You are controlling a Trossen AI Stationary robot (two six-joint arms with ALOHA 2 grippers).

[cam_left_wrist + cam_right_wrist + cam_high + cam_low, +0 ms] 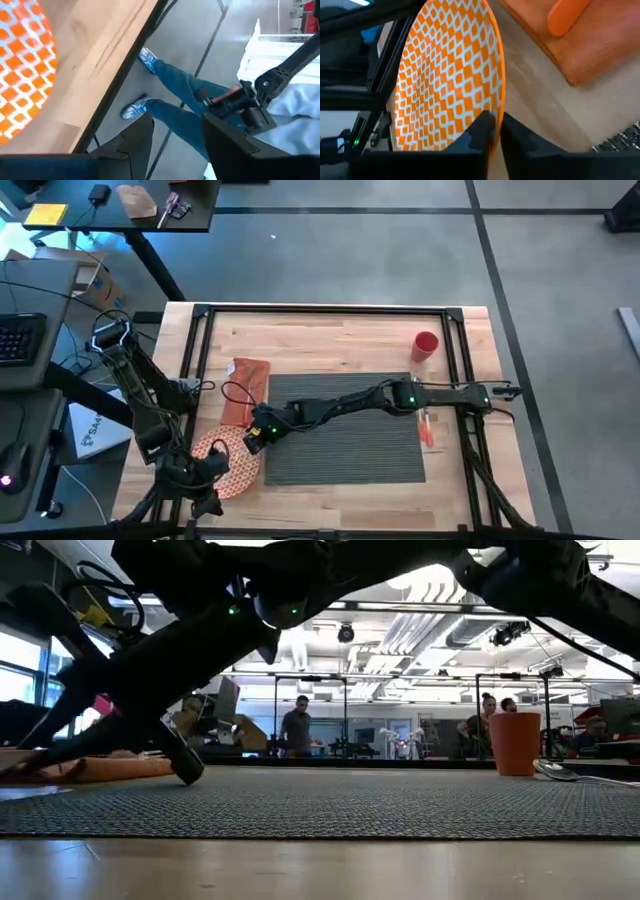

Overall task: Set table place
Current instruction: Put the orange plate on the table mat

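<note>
Two arms work the tabletop (340,330): right gripper (495,131) pinches the plate (445,80) rim; left gripper (177,135) hangs parted, empty.

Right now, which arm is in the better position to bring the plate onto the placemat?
Right. The right gripper is pinched on the plate rim, beside the placemat. The left gripper is open and looks past the table edge to the floor.
</note>
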